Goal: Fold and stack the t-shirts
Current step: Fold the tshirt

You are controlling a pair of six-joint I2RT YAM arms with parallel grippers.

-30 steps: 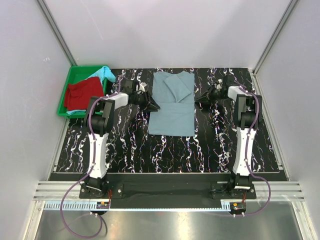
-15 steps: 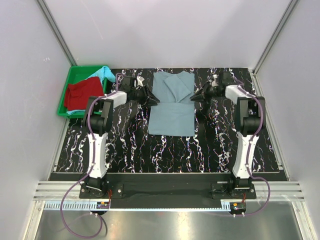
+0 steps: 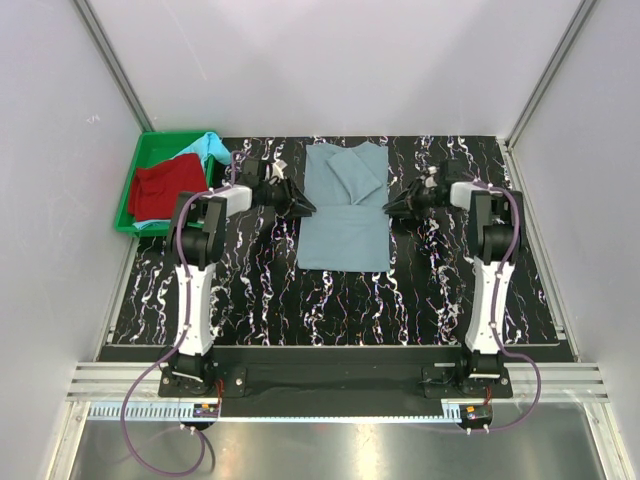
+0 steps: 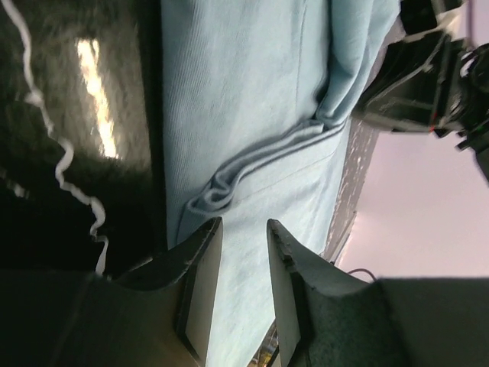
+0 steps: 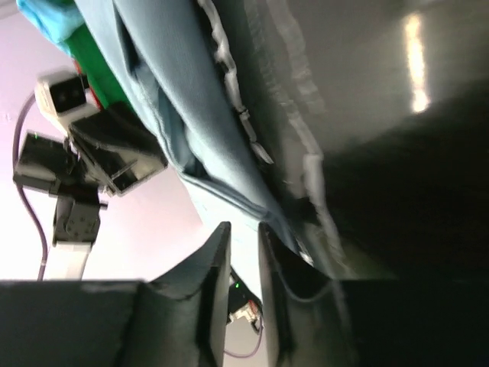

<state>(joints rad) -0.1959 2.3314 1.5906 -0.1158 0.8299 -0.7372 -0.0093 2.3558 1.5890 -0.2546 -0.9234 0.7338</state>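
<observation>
The grey-blue t-shirt (image 3: pixel 343 210) lies flat mid-table, its sleeves folded inward over the chest. My left gripper (image 3: pixel 305 208) is low at its left edge and my right gripper (image 3: pixel 390 208) at its right edge, facing each other. In the left wrist view the left gripper (image 4: pixel 243 228) is open, with the rumpled hem of the grey-blue shirt (image 4: pixel 244 99) just beyond its tips. The right gripper (image 5: pixel 244 229) shows a narrow empty gap beside the shirt's edge (image 5: pixel 191 115). The red t-shirt (image 3: pixel 165 188) and the turquoise t-shirt (image 3: pixel 208 148) lie in the tray.
The green plastic tray (image 3: pixel 124 212) sits at the back left corner, against the left wall. The black marbled tabletop (image 3: pixel 330 300) stretches in front of the shirt. White walls close in the back and both sides.
Both grippers shifted only slightly and stayed low at the shirt's side edges. The right gripper has come nearer the shirt and its jaws have parted a little.
</observation>
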